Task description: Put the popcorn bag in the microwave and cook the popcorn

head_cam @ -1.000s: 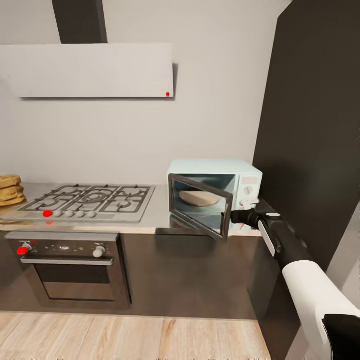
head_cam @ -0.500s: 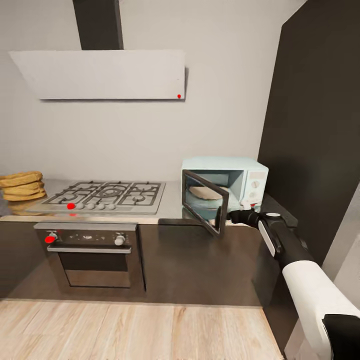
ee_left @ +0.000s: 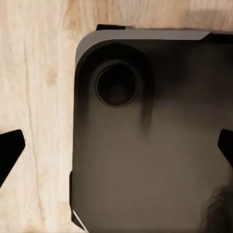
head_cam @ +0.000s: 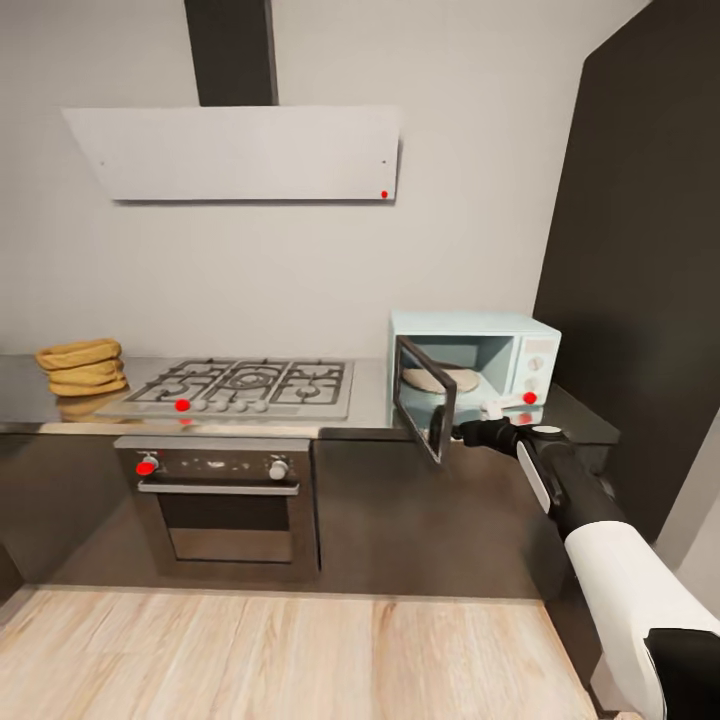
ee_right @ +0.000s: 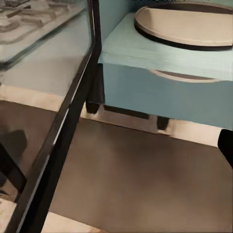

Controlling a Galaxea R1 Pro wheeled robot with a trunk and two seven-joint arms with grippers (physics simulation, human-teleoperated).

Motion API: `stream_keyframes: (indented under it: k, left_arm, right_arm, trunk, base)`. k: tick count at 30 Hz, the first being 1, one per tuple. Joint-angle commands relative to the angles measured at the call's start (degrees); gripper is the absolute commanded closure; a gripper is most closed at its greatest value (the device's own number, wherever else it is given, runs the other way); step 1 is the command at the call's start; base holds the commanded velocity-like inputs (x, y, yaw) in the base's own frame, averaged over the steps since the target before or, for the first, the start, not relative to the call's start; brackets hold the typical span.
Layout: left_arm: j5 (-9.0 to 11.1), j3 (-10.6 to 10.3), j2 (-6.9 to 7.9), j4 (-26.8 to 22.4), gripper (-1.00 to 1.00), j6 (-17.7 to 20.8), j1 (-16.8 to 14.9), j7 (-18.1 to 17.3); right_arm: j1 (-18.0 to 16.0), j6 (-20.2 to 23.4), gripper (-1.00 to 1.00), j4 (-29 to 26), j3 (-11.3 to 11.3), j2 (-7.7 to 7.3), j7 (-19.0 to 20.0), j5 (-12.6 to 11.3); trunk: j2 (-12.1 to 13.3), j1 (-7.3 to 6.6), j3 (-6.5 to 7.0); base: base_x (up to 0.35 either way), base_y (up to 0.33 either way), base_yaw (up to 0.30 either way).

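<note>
One pale blue box-shaped microwave [head_cam: 495,355] with a dark glass door stands on one long grey metal-look countertop [head_cam: 370,400], and one round beige turntable plate [ee_right: 187,24] lies inside it. Two white knobs show on its control panel. There is one steel gas hob [head_cam: 240,388], one built-in dark oven [head_cam: 225,500] with two knobs, and one white wall hood [head_cam: 245,152]. One tan-yellow ringed sack [head_cam: 82,367] sits at the countertop's far left.

Countertop [head_cam: 365,405]: microwave [head_cam: 500,350], popcorn bag [head_cam: 82,366].
</note>
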Motion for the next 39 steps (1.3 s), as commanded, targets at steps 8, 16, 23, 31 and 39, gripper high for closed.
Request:
stream_keyframes:
  k: [8,16,23,31,39]
  left_arm:
    - [0.38,0.01,-0.01,-0.05,-1.00,-0.09,0.01,0.03]
    - [0.38,0.01,-0.01,-0.05,-1.00,-0.09,0.01,0.03]
    - [0.38,0.01,-0.01,-0.05,-1.00,-0.09,0.01,0.03]
    - [0.38,0.01,-0.01,-0.05,-1.00,-0.09,0.01,0.03]
    - [0.38,0.01,-0.01,-0.05,-1.00,-0.09,0.01,0.03]
  right_arm:
    - [-0.04,0.26,-1.00,-0.04,0.01,-0.08,0.26,0.17]
    - [-0.04,0.26,-1.00,0.00,0.01,-0.22,0.26,0.17]
    - [-0.04,0.26,-1.00,0.00,-0.06,-0.41,0.26,0.17]
    - [-0.04,0.26,-1.00,0.00,-0.35,-0.81,0.15,0.22]
    - [-0.04,-0.09,-1.00,5.19,-0.51,-7.16,-2.20,0.09]
  trunk:
    - [-0.03,0.00,-0.05]
    - [-0.03,0.00,-0.05]
    - [-0.03,0.00,-0.05]
    - [-0.03,0.00,-0.05]
    - [-0.03,0.00,-0.05]
  base:
    - [-0.001,0.308,0.000]
    - [0.000,0.175,0.000]
    - [0.000,0.016,0.000]
    - [0.000,0.000,0.000]
    - [0.000,0.000,0.000]
